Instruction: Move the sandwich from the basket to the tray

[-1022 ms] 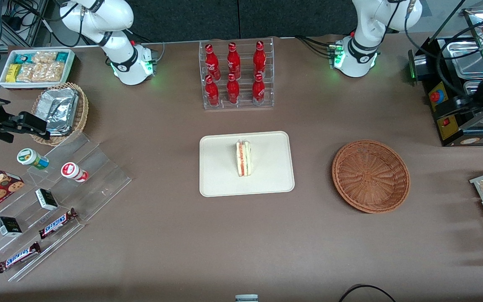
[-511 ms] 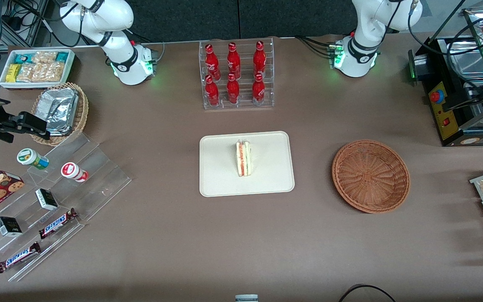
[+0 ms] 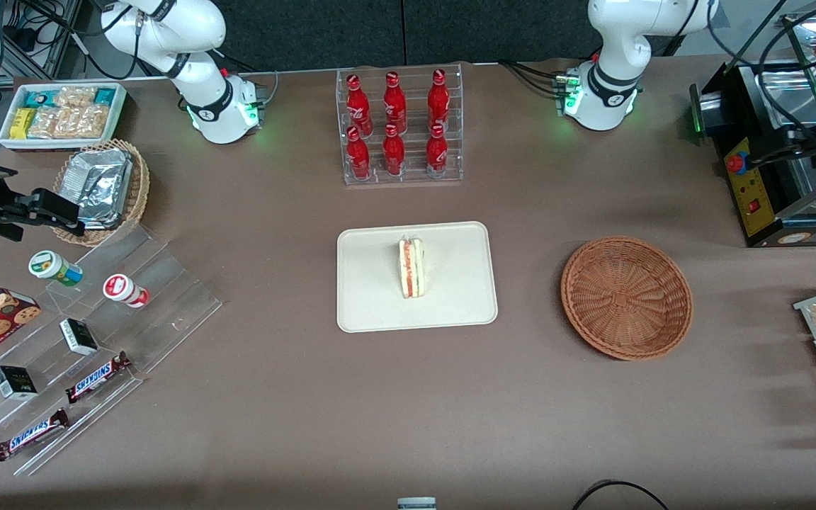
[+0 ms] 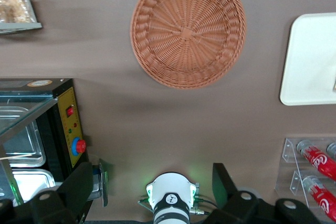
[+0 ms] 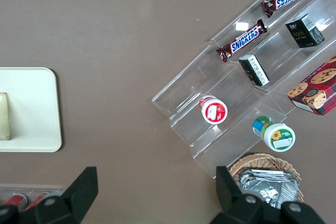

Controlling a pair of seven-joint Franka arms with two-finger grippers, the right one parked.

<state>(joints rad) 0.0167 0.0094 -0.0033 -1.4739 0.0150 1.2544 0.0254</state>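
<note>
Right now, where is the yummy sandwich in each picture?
Front view: the sandwich stands on the middle of the tray.
Left wrist view: only a sliver of it shows at the picture's edge, on the tray; the gripper is high over the table, open.
Right wrist view: the sandwich is cut by the picture's edge, on the tray.
Shared landmark: the tray.

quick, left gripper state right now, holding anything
Left gripper: open, holding nothing, raised high above the table near the black machine. The triangular white-bread sandwich lies on the cream rectangular tray.
</note>
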